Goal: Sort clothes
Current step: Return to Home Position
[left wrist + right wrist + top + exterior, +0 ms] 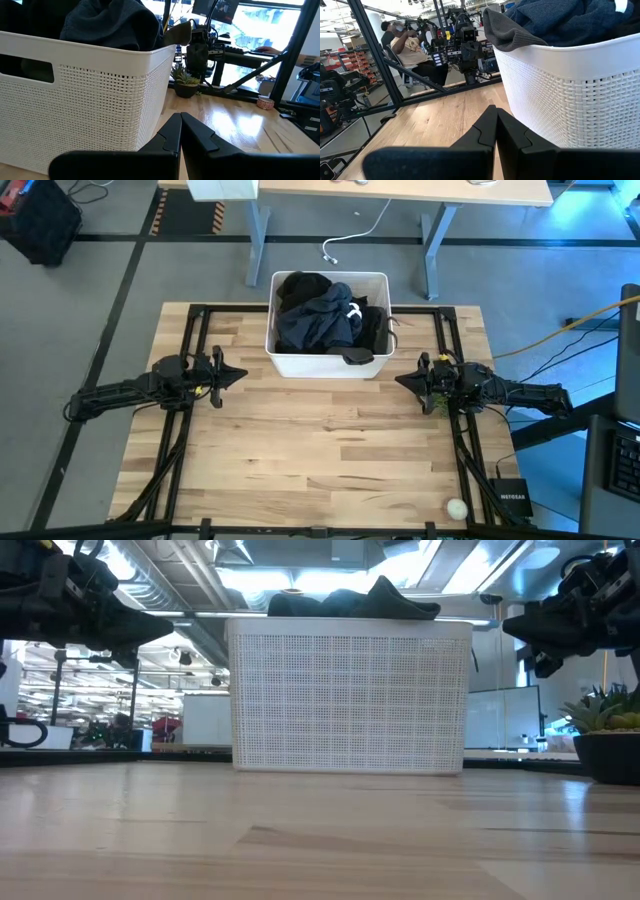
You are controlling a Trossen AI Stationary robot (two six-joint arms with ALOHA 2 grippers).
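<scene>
Closest from above: left gripper [243, 373] and right gripper [399, 381], flanking white perforated bin [330, 366] heaped with dark clothes [318, 315]; black box [512, 502] lettered NETGEAR at wooden table's [330, 450] near right corner. Table level: clothes cresting bin rim. Left wrist: fingers pressed together, beside bin. Right wrist: fingers likewise pressed together, near bin wall.
</scene>
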